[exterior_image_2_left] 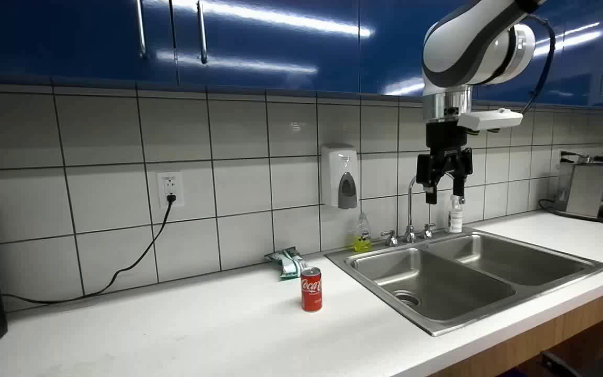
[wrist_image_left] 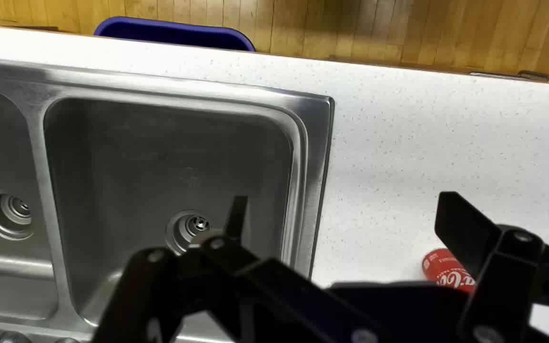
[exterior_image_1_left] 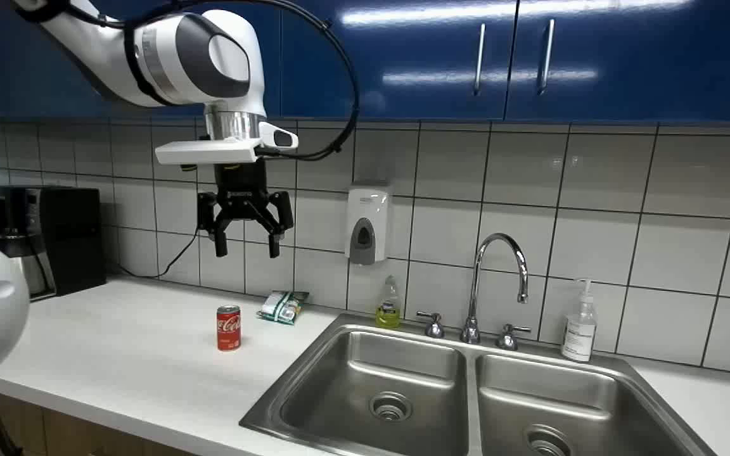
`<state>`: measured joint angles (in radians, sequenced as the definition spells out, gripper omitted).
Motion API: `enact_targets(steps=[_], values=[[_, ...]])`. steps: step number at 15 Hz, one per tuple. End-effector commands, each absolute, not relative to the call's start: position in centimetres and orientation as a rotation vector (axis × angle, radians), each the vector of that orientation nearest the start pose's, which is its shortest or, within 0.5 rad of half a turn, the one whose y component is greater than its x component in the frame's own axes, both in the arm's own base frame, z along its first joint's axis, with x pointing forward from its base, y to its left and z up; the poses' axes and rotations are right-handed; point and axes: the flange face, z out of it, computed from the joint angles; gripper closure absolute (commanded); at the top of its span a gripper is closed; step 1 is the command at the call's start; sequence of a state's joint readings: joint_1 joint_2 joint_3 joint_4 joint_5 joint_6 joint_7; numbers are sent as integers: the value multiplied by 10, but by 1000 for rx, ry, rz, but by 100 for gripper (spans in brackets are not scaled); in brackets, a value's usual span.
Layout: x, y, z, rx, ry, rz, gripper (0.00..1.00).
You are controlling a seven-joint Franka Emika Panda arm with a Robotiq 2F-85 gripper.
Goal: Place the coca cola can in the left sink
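Observation:
The coca cola can (exterior_image_1_left: 229,328) stands upright on the white counter, beside the sink, in both exterior views (exterior_image_2_left: 311,290). In the wrist view the can (wrist_image_left: 446,271) is partly hidden behind a finger. The left sink (exterior_image_1_left: 333,411) is a steel basin with a round drain and nothing in it; it also shows in the other pictures (exterior_image_2_left: 443,303) (wrist_image_left: 160,157). My gripper (exterior_image_1_left: 247,247) is open and empty, high above the counter, apart from the can. It also shows in an exterior view (exterior_image_2_left: 445,197) and in the wrist view (wrist_image_left: 343,205), its fingers wide apart.
A teal-and-white packet (exterior_image_1_left: 282,307) lies behind the can by the wall. A yellow-green soap bottle (exterior_image_1_left: 388,310), a tall faucet (exterior_image_1_left: 476,285) and a pump bottle (exterior_image_1_left: 579,332) stand behind the basins. A dispenser (exterior_image_1_left: 368,221) hangs on the wall. Blue cabinets (exterior_image_1_left: 403,63) are overhead.

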<state>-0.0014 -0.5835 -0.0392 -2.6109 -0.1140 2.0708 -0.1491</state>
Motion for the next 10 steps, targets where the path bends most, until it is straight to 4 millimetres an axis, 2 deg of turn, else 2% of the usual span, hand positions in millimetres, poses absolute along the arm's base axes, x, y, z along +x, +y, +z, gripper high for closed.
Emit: enact_targets(steps=[1, 6, 8, 10], values=[[368, -21, 444, -3213, -269, -57, 0], [373, -18, 443, -3214, -270, -58, 0], [379, -11, 441, -3211, -287, -58, 0], [384, 7, 439, -3211, -332, -59, 0]])
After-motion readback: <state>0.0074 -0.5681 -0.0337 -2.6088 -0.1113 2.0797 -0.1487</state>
